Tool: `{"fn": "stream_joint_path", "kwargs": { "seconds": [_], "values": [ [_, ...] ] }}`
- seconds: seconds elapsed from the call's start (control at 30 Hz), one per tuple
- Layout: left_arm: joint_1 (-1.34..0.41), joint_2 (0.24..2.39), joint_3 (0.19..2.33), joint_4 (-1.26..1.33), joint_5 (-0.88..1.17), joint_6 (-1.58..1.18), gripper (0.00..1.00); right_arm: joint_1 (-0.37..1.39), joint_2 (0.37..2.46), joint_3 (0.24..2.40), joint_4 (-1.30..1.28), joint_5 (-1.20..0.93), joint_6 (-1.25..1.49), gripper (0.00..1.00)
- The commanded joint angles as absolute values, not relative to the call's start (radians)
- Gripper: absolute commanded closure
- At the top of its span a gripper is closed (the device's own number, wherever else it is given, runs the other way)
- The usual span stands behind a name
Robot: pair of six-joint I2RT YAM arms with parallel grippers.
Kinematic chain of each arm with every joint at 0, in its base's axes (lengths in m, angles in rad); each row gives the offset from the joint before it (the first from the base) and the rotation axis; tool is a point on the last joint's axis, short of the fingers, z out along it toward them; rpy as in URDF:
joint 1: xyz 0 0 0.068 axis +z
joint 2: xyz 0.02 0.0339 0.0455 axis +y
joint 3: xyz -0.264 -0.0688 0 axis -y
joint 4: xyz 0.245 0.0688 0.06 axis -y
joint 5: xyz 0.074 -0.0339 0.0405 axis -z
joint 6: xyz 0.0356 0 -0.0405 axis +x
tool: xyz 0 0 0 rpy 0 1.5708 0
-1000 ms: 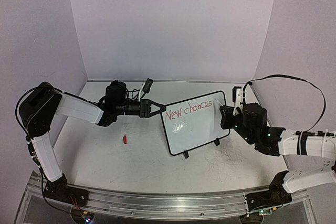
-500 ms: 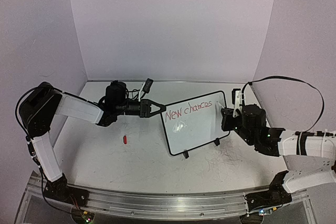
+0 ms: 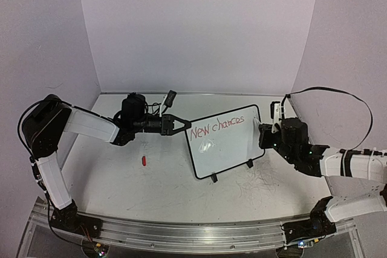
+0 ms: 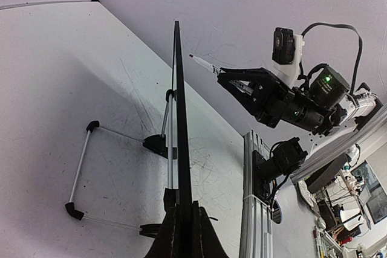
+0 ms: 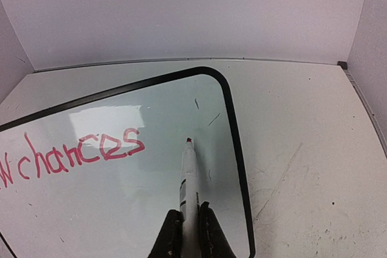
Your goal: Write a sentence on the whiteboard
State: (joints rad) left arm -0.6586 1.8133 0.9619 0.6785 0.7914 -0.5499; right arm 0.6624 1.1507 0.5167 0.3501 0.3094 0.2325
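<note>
left jaws: clamp glossy black-framed whiteboard [image 3: 230,149] | right jaws: grip slim white marker [image 5: 190,176]

Obstacles: black-framed white rectangular whiteboard [image 3: 224,143] standing mid-table, left edge clamped in the left gripper [image 3: 183,126]. The right gripper [image 3: 263,131], pinching a white red-tipped marker [image 5: 189,176], is at its right edge. Small red cap [image 3: 144,161] lies front-left on the scuffed white tabletop [image 3: 121,185].
Passage: open tabletop in front of the board's feet. Pale walls [image 3: 199,28] close off three sides.
</note>
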Motion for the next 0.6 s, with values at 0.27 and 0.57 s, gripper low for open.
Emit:
{"fn": "stream_joint_path", "kwargs": {
  "seconds": [0.27,0.57],
  "values": [
    [-0.672,1.806,0.992,0.621,0.836,-0.549,1.00,0.643,1.200,0.586,0.427,0.221,0.192,1.00],
    [-0.672,1.804,0.990,0.621,0.836,-0.550,1.00,0.637,1.260,0.631,0.456,0.242,0.183,1.00]
  ]
}}
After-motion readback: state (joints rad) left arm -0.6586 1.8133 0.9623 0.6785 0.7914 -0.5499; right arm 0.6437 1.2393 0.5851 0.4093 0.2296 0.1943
